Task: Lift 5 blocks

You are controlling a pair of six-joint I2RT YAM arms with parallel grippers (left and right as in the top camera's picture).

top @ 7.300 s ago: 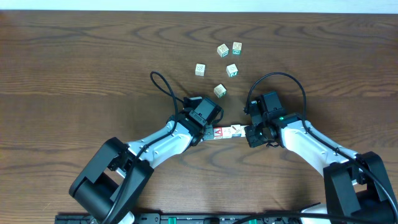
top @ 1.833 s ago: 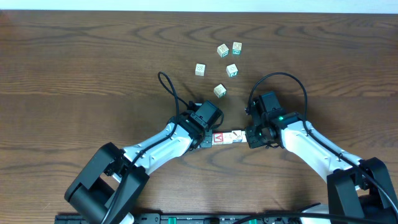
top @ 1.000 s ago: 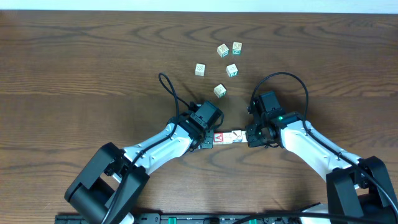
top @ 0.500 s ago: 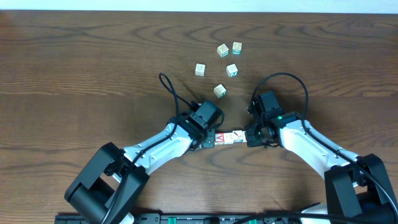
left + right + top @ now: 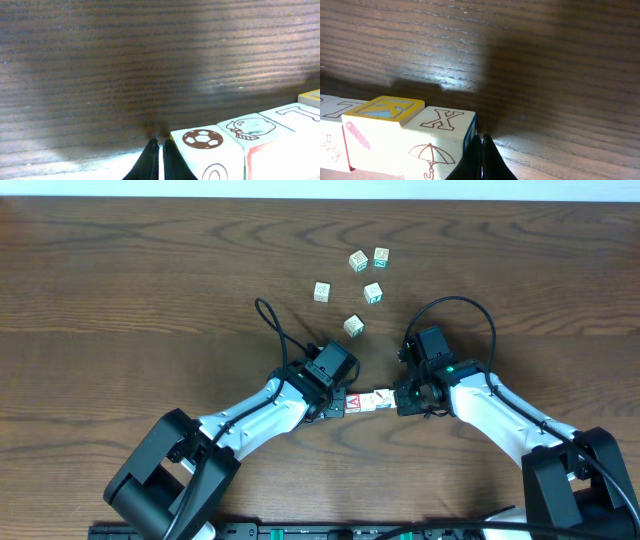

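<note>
1. Hardly anything has moved this past second: the row of blocks (image 5: 368, 400) stays near the middle of the table (image 5: 120, 300).
2. My left jaws and right jaws, both clenched empty, butt against its ends.

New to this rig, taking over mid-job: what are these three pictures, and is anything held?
The top picture looks straight down on a wooden table with two robot arms. The other two come from small cameras on each wrist, looking past that arm's fingertips. The left gripper and right gripper are both shut. They press from either end on a row of blocks between them, like bookends. The left wrist view shows the football block at its end, and the right wrist view shows the X block. Five loose blocks lie farther up the table, untouched. I cannot tell whether the row is off the table.
</note>
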